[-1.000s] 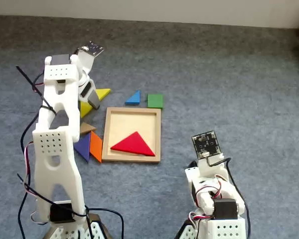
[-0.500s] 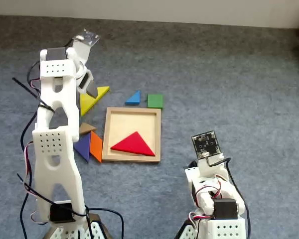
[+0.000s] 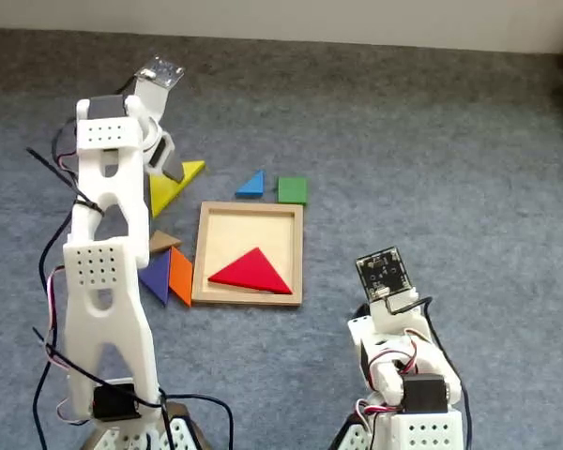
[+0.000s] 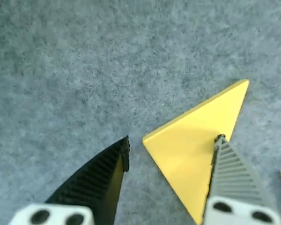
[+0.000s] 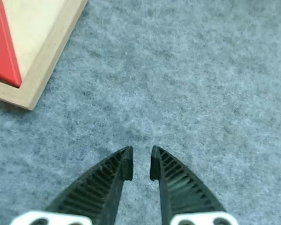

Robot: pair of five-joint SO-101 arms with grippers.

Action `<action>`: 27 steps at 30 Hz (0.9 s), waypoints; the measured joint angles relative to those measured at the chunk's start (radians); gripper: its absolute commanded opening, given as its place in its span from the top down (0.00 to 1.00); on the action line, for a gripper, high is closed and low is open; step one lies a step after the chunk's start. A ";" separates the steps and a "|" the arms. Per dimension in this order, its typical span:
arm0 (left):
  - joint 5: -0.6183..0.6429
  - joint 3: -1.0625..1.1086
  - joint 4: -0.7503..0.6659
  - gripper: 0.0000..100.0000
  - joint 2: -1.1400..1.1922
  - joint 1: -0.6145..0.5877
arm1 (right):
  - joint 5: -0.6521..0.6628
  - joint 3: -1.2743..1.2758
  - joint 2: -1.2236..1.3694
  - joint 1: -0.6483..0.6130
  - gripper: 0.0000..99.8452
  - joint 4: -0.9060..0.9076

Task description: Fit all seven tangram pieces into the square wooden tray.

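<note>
Shifting toward the far side over the last second, your left gripper (image 4: pixel 173 139) now hangs, jaws apart, astride a corner of the yellow triangle (image 4: pixel 192 136), so a grasp looks close. That piece lies flat and sharp-cornered near the far-left corner of the wooden tray (image 3: pixel 198 253), which holds the red triangle (image 3: pixel 251 272). Your right gripper (image 5: pixel 140 159) sits nearly closed, empty.

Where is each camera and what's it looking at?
High view: above the carpet, looking down on both arms and the tray.
Left wrist view: on that wrist, looking past the open left gripper at the yellow triangle.
Right wrist view: on that wrist, past the right gripper at carpet.
High and right wrist share the red triangle.
</note>
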 measured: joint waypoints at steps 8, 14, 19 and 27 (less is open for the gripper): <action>-0.057 -0.023 -0.006 0.72 0.044 0.002 | 0.005 0.000 0.000 0.000 0.92 0.000; -0.084 -0.014 0.060 0.72 0.061 0.066 | 0.005 0.000 0.000 0.000 0.92 0.000; -0.089 -0.021 0.072 0.72 0.061 0.077 | 0.005 0.000 0.000 0.000 0.92 0.000; -0.092 -0.020 0.081 0.81 0.061 0.078 | 0.005 0.000 0.000 0.000 0.92 0.000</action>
